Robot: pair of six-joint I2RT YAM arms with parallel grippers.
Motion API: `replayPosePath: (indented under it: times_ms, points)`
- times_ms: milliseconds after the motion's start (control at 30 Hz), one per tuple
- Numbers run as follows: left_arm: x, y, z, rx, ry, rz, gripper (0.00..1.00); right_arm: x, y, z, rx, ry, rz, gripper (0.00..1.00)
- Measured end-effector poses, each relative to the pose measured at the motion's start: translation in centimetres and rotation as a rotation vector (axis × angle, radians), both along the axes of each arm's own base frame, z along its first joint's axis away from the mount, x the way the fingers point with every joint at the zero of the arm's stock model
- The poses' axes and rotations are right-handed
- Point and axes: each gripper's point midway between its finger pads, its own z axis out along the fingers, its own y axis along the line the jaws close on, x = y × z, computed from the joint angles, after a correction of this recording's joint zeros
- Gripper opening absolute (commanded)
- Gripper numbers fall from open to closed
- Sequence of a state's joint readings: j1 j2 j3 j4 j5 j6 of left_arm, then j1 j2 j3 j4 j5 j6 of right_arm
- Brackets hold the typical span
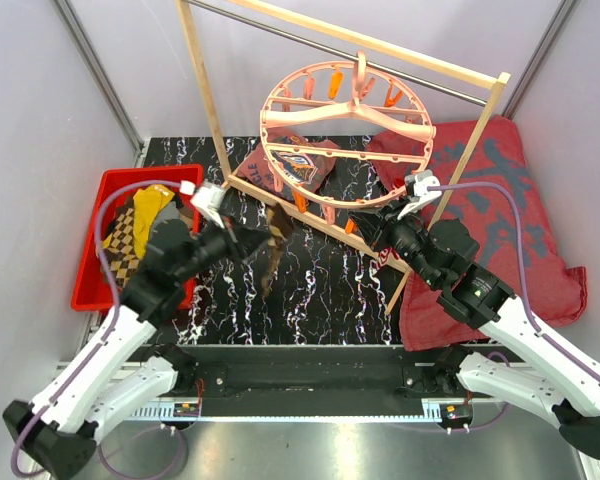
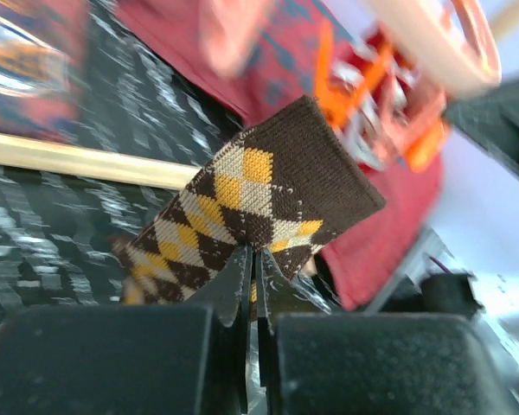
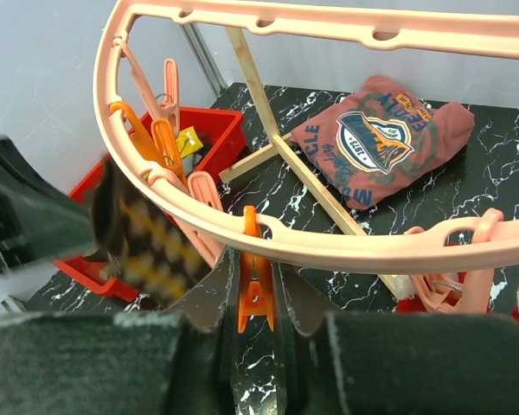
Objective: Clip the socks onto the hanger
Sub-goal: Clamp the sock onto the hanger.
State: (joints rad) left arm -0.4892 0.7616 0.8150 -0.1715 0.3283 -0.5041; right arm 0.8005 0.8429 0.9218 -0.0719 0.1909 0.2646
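**A:** What takes up the most room in the overhead view?

**B:** The black marbled table (image 1: 320, 290). A dark-red patterned cloth (image 1: 510, 240) covers its right side. The wooden frame rack (image 1: 204, 95) stands across the upper middle.

**A:** And the hanger?

**B:** The hanger (image 1: 266, 118) is at upper centre, with its hook over the rack's top bar. A red bin (image 1: 88, 250) sits at the left edge. It holds a mustard sock (image 1: 148, 203) and another argyle one (image 1: 125, 240). A printed shirt (image 1: 295, 165) lies on the table below the ring.

**A:** Where's the sock being worked on?

**B:** The brown argyle sock (image 2: 259, 194) is left of centre, just below the ring's lower-left rim. It is off the table. In the right wrist view it shows blurred at the left, beside the rim.

**A:** What has it?

**B:** The left gripper (image 2: 253, 259). Its jaws are pressed together on the sock's lower edge, and the cuff end sticks up toward the frame's upper right.

**A:** The other one?

**B:** The right gripper (image 3: 255, 277) sits under the ring's near rim, right of centre overhead. Its fingers are drawn in close on either side of an orange clip (image 3: 255, 294) that hangs from the rim, and they appear to be pinching it.
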Motion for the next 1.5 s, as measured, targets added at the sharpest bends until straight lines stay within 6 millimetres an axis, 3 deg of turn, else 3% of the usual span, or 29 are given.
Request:
replayPosePath:
  times_ms: [200,567,800,1200,1500]
  points:
    - [-1.9,-5.4,-2.2,-0.095,0.026,-0.125,0.0,-0.1,0.0,0.2,0.019,0.007,-0.001,0.12]
    - [-0.8,-11.1,-5.4,-0.171,0.117,-0.146,0.0,-0.3,-0.1,0.6,0.043,0.008,0.001,0.12]
    - [-0.9,-12.6,-5.8,-0.181,0.118,-0.163,0.0,-0.2,0.0,0.5,0.046,0.014,0.002,0.12]
    - [-0.4,-13.6,-2.9,-0.23,0.069,-0.173,0.0,0.1,0.4,0.3,0.047,0.018,0.003,0.12]
    - [-0.2,-14.0,-2.6,-0.236,0.062,-0.174,0.0,0.1,0.6,0.2,0.044,0.022,0.01,0.15]
